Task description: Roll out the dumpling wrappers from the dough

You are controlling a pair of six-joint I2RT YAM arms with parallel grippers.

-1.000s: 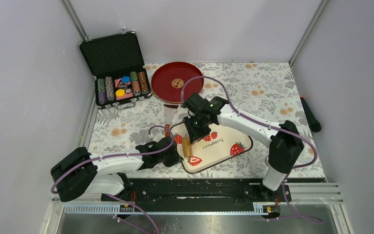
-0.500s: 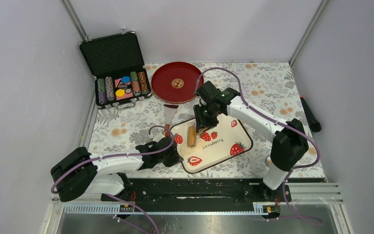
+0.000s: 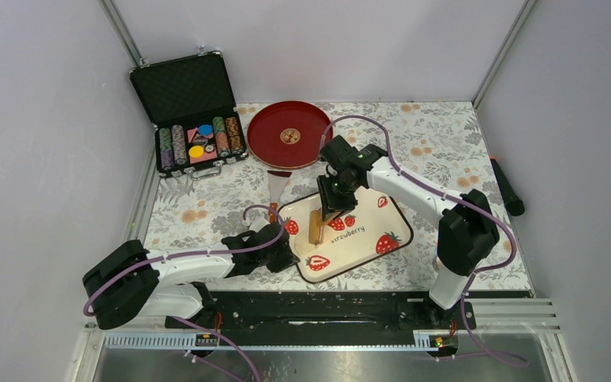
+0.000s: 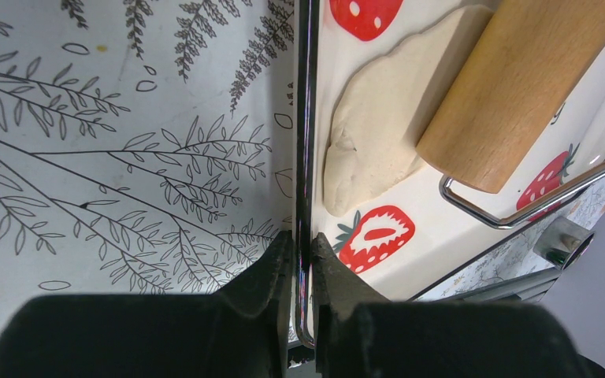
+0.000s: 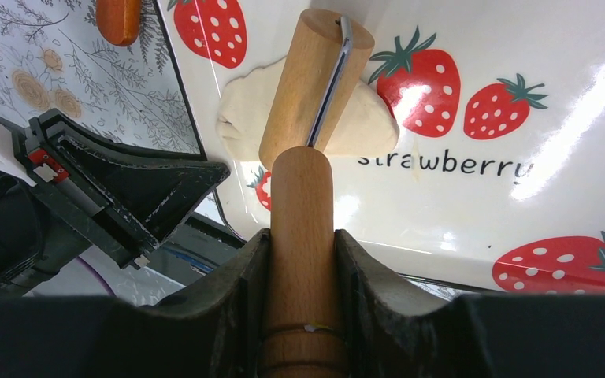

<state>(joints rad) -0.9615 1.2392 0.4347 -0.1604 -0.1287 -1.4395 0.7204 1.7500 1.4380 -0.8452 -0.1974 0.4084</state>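
Left wrist: roller [image 4: 512,87] half-hides dough [image 4: 378,118]; left fingers [image 4: 264,291] pinch tray [image 4: 306,118]. Right wrist: right fingers [image 5: 232,299] grip handle [image 5: 302,236].

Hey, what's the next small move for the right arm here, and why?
Probably roll the wooden roller across the dough toward its thicker, uncovered edge. The right gripper is shut on the roller's handle, the roller rests on the dough, and the left gripper pins the rim of the strawberry tray.
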